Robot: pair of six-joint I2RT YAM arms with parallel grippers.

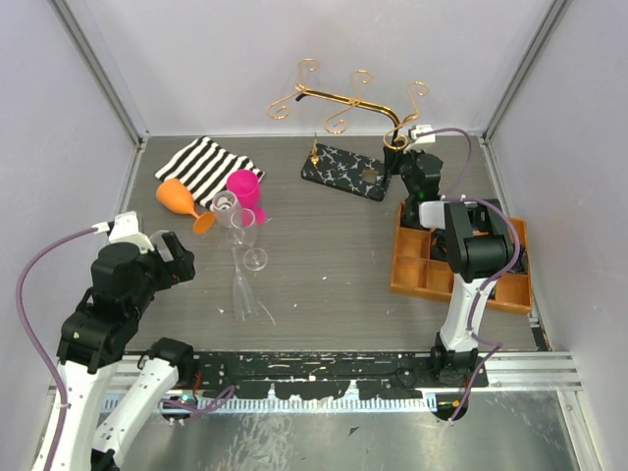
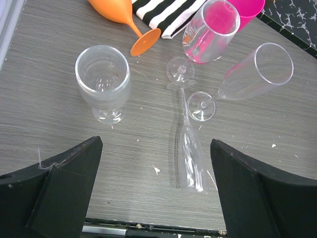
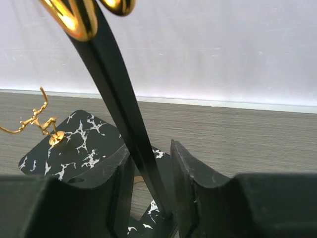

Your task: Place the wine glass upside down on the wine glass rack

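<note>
Left tool (image 2: 154,144) wide; right tool (image 3: 151,151) narrow

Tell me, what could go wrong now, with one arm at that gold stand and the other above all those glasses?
1. The right fingers flank the wine glass rack's dark post; an off-centre squeeze might tilt or slide the tall stand.
2. The left fingers hang open above crowded glassware: the upright clear glass stands close to a lying flute, so reaching for one could knock or roll another.
</note>
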